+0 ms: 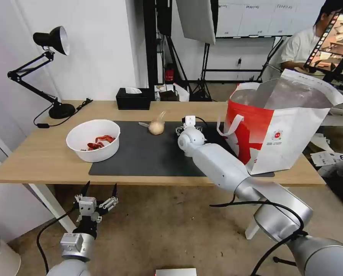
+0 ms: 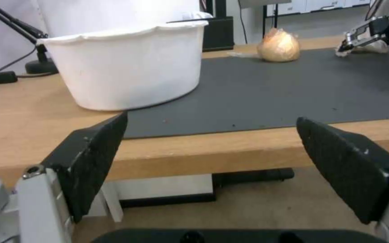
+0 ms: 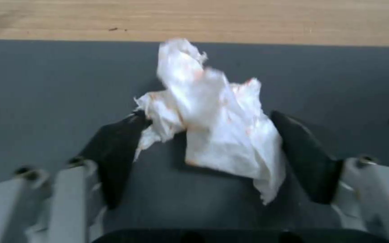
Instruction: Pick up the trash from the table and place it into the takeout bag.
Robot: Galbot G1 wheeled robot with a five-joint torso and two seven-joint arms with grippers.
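a: where's your right hand (image 3: 208, 152)?
b: over the dark mat (image 3: 46, 84), fingers spread either side of the crumpled tissue (image 3: 217, 125).
a: and your left hand (image 1: 98, 195)?
b: spread, below the desk (image 1: 33, 161) edge near the white bowl (image 1: 93, 140).

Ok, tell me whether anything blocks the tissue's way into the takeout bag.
Nothing visible does. The crumpled tissue sits between the right gripper fingers on the mat; the takeout bag stands open just beyond, on the robot's right.

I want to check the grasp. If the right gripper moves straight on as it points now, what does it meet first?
Probably the crumpled tissue: it already lies between the open fingers of the right gripper, on the grey mat.
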